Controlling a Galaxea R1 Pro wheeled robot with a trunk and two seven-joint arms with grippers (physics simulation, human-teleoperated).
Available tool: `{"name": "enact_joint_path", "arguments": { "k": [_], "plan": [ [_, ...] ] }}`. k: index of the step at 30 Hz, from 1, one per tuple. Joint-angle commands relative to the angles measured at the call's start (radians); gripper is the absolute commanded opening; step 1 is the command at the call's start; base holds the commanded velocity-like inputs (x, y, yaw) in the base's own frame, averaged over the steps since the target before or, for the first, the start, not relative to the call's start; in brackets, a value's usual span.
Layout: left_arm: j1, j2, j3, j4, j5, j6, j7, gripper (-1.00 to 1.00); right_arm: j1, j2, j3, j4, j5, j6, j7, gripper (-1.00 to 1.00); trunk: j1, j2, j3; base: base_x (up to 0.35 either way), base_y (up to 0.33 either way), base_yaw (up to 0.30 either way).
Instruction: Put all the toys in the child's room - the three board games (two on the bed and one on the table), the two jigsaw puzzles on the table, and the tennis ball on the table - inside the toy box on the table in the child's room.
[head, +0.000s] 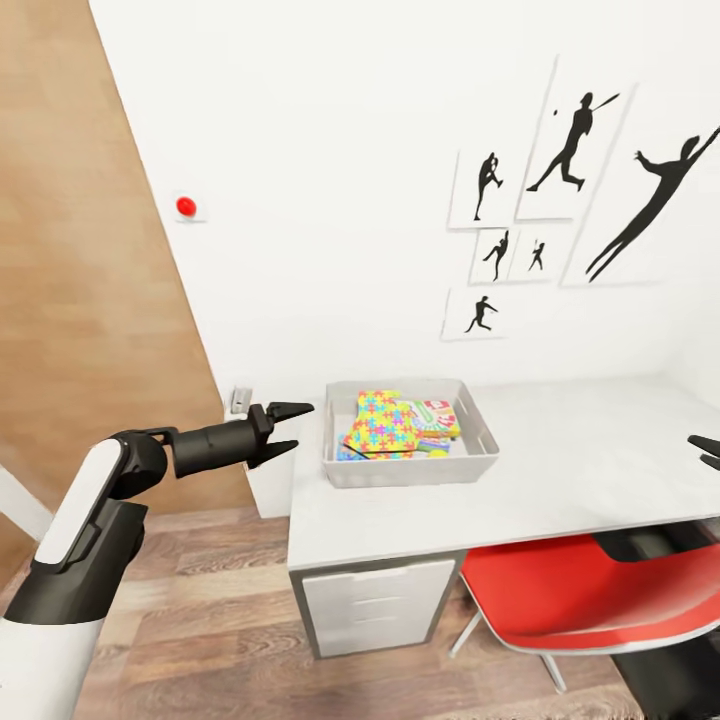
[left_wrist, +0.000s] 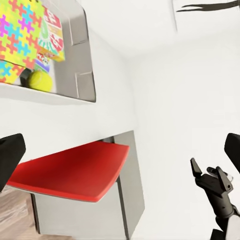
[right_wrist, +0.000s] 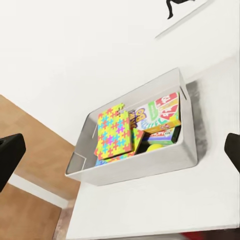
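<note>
Jaws spread, empty | toy box (head: 410, 468) holds jigsaw puzzles (head: 380, 422) | lettering unreadable

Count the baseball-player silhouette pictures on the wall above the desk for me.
6 silhouette pictures: the biggest at the right edge, a tall batter, a pitcher to its left, two small ones below, one lowest.

Seating: red plastic chair (head: 590, 595), pushed under the desk's front edge.
Wall: round red button (head: 185, 206); black silhouette pictures (head: 574, 150).
</note>
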Motion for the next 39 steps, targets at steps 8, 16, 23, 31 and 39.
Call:
{"name": "enact_joint_path", "arguments": {
  "k": [8, 16, 23, 31, 39],
  "plan": [
    [-0.001, -0.008, -0.001, -0.001, 0.01, 0.0, 0.011, 1.0, -0.002, 0.0, -0.001, 0.0, 0.006, 0.005, 0.006, 1.0, 0.001, -0.002, 0.003, 0.0, 0.0, -0.245],
    [-0.001, -0.014, -0.001, -0.001, 0.01, 0.001, 0.011, 1.0, -0.002, 0.001, -0.001, 0.0, 0.006, 0.005, 0.006, 1.0, 0.001, -0.002, 0.007, 0.0, 0.0, -0.264],
    [-0.001, -0.017, -0.001, -0.001, 0.01, 0.001, 0.011, 1.0, -0.002, 0.001, -0.001, 0.0, 0.006, 0.005, 0.006, 1.0, 0.001, -0.002, 0.011, 0.0, 0.0, -0.269],
    [-0.002, -0.02, -0.001, -0.001, 0.01, 0.001, 0.011, 1.0, -0.003, 0.001, -0.001, 0.0, 0.006, 0.005, 0.005, 1.0, 0.001, -0.002, 0.016, 0.0, 0.0, -0.271],
    [-0.002, -0.021, -0.002, -0.001, 0.01, 0.001, 0.011, 1.0, -0.003, 0.001, -0.001, 0.0, 0.006, 0.005, 0.005, 1.0, 0.001, -0.002, 0.02, 0.0, 0.0, -0.272]
  ]
}}
